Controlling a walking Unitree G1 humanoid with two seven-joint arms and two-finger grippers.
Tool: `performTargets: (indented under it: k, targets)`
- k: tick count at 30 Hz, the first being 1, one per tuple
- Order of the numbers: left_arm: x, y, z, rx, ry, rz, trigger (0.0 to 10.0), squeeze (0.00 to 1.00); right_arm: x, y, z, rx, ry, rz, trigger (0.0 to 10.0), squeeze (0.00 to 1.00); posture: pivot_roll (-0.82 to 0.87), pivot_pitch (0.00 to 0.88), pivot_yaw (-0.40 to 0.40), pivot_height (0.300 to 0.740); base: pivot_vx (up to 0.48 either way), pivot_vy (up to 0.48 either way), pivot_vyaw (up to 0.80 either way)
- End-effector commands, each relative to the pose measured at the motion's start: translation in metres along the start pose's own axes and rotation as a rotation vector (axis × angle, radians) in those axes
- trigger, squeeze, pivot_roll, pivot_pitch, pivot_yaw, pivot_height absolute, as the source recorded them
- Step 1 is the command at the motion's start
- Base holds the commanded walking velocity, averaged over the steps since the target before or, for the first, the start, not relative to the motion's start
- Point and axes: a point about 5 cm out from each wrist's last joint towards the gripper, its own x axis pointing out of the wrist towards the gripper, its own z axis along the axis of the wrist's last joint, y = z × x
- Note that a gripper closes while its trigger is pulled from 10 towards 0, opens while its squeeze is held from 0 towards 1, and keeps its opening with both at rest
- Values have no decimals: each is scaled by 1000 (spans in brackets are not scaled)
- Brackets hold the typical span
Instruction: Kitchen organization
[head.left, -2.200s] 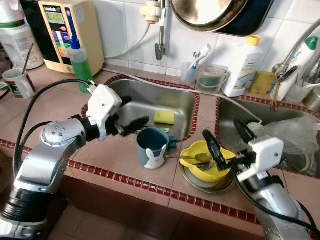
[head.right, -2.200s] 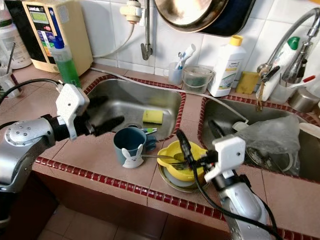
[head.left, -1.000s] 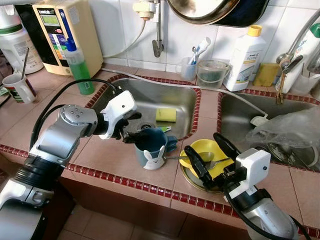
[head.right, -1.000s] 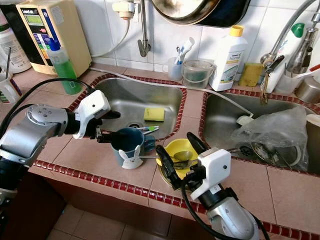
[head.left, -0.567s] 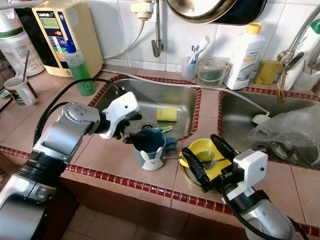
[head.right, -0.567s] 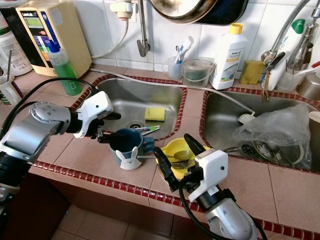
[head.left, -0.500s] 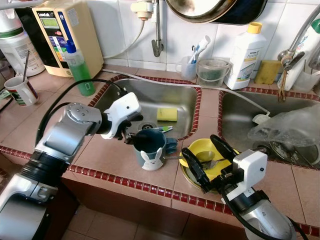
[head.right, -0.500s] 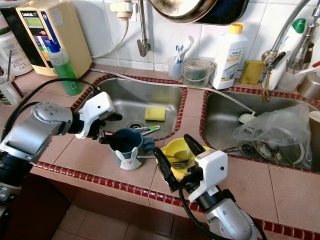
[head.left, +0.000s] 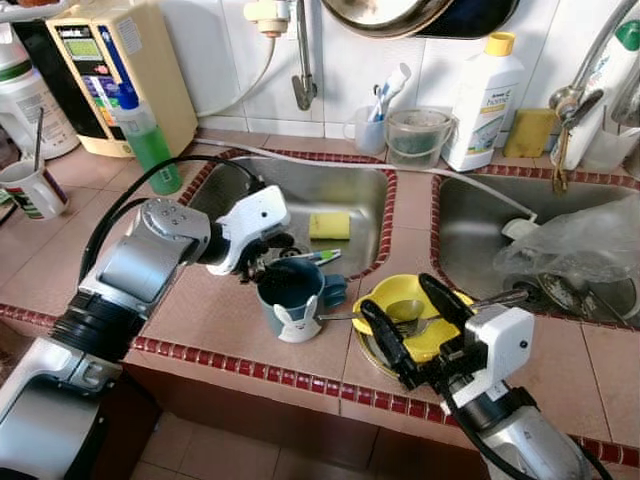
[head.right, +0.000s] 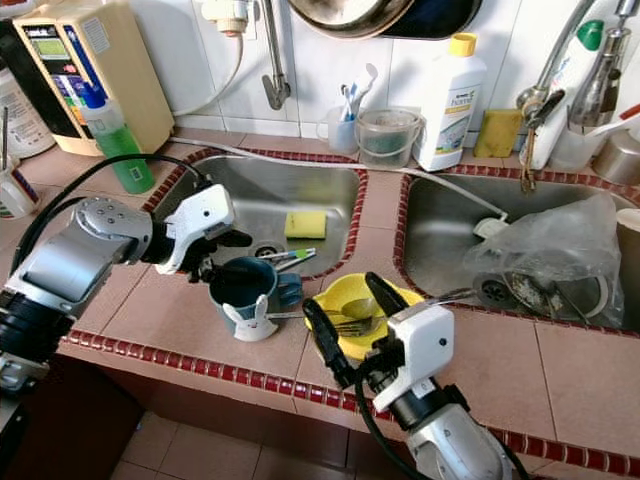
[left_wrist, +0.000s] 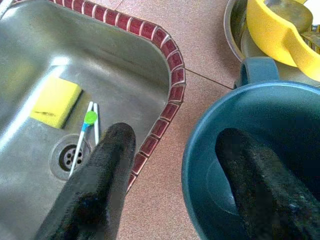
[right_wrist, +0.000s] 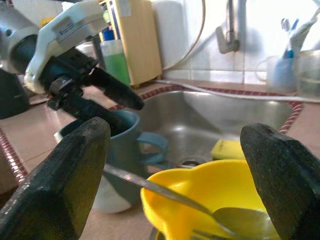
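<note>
Since a couple of seconds back the left hand (head.left: 268, 262) has swung in from open air over the sink rim and now straddles the wall of the teal bunny mug (head.left: 290, 296): one finger down inside, the other outside at the mug's 12 o'clock, spread and not pinching yet as far as I can tell. The right hand (head.left: 410, 318) has dropped low too, fingers wide apart on either side of the yellow bowl (head.left: 405, 313) at the mug's 3 o'clock, holding nothing. So organizing-wise I'd say it's early: mug, bowl and its spoon and fork (head.left: 400, 325) all sit on the bench (head.left: 205, 305), yellow sponge (head.left: 329, 225) lies in the left sink (head.left: 300, 195). Hard to read: what's under the plastic bag (head.left: 575, 245) in the right sink, and the dish under the bowl is mostly covered.
</note>
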Motion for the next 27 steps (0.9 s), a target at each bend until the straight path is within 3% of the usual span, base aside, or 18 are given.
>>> performTargets:
  k: [1,27]
  targets:
    - [-3,2,1,18,18,-2,0,0,-1,5,4,12,-5,37,10000,0,-27,57,115,740,0,0,0]
    - [-7,-11,-5,66,50,-112,0,0,-4,7,0,13,35,91,10000,0,-13,41,106,740,0,0,0]
